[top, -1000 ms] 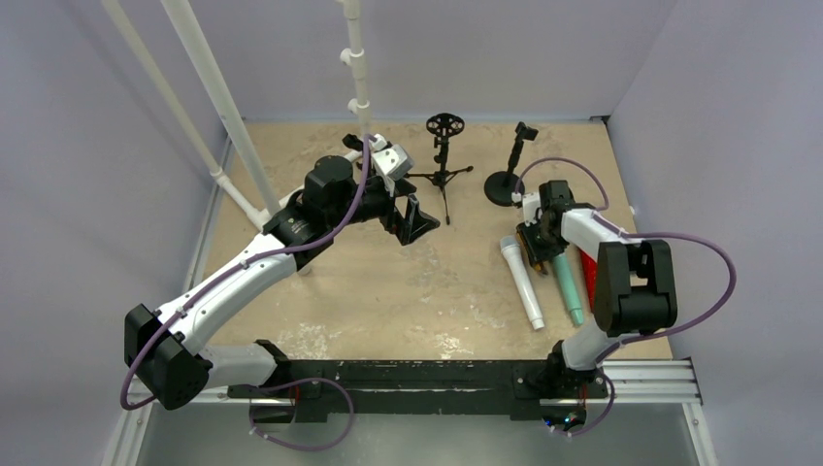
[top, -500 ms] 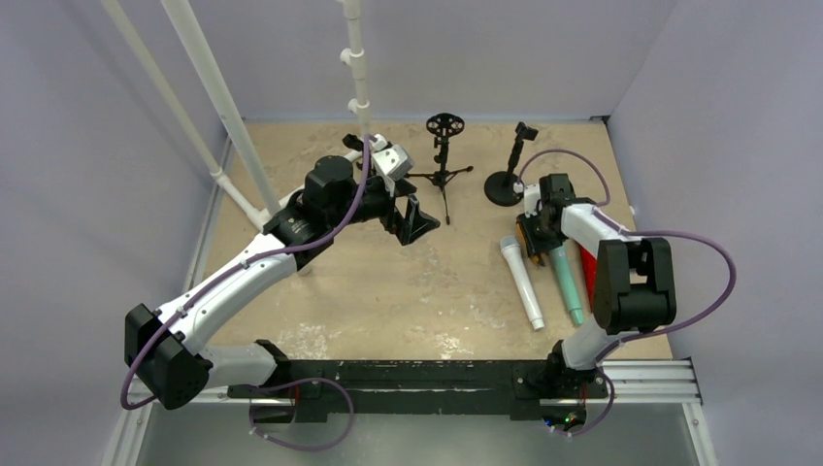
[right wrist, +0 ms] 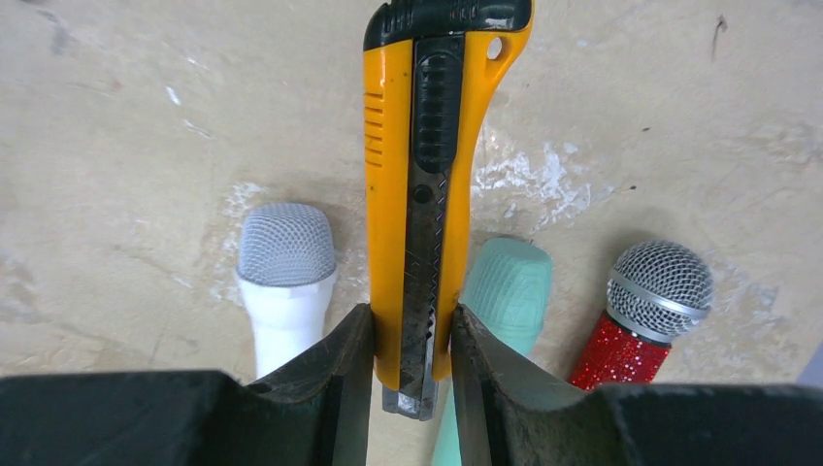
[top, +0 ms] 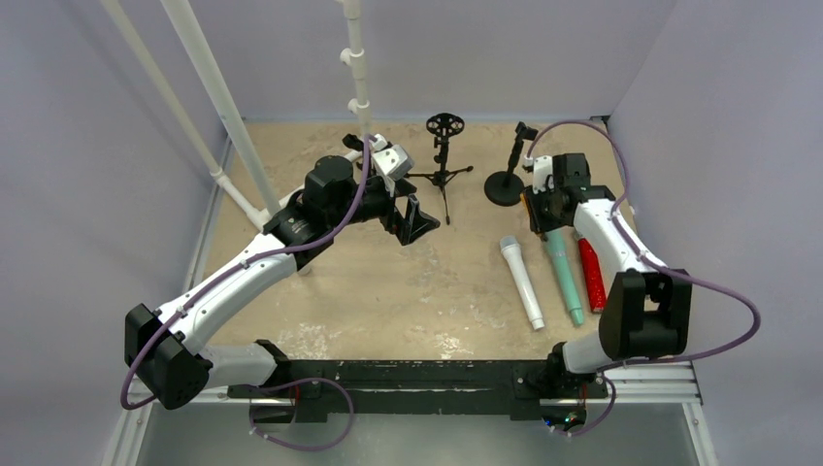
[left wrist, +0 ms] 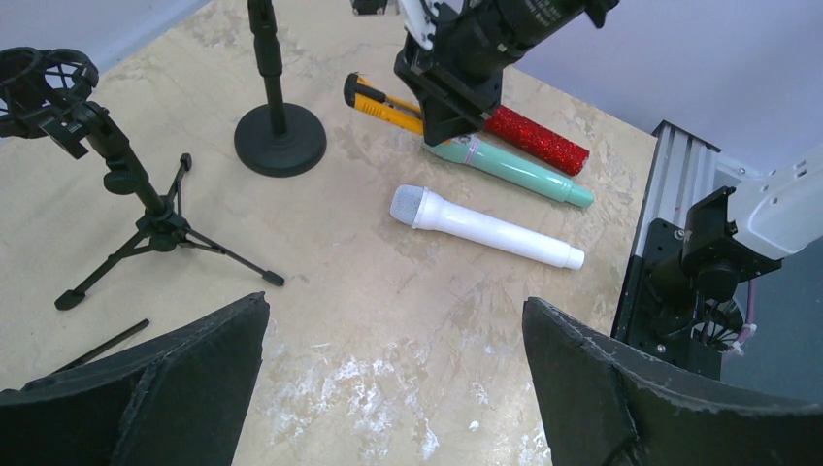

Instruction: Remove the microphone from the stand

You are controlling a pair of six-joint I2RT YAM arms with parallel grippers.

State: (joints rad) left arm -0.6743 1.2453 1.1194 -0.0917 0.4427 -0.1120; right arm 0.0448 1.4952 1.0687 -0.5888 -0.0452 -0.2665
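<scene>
Three microphones lie side by side on the table: white (top: 521,282) (right wrist: 286,262), teal (top: 564,278) (right wrist: 505,286) and glittery red (top: 591,275) (right wrist: 645,311). The tripod stand (top: 444,155) with its ring mount and the round-base stand (top: 507,184) both hold nothing. My right gripper (top: 540,212) (right wrist: 412,340) is shut on a yellow utility knife (right wrist: 422,146) (left wrist: 383,101), just beyond the microphones' heads, near the round base. Left of the tripod, my left gripper (top: 412,221) (left wrist: 393,340) stands open over bare table.
White pipes (top: 218,97) rise at the back left beside my left arm. Purple walls close the table on three sides. The black base rail (top: 437,374) runs along the near edge.
My right gripper has carried the knife toward the back, closer to the round-base stand, and its elbow has swung right, uncovering the red microphone. The left arm has not moved.
</scene>
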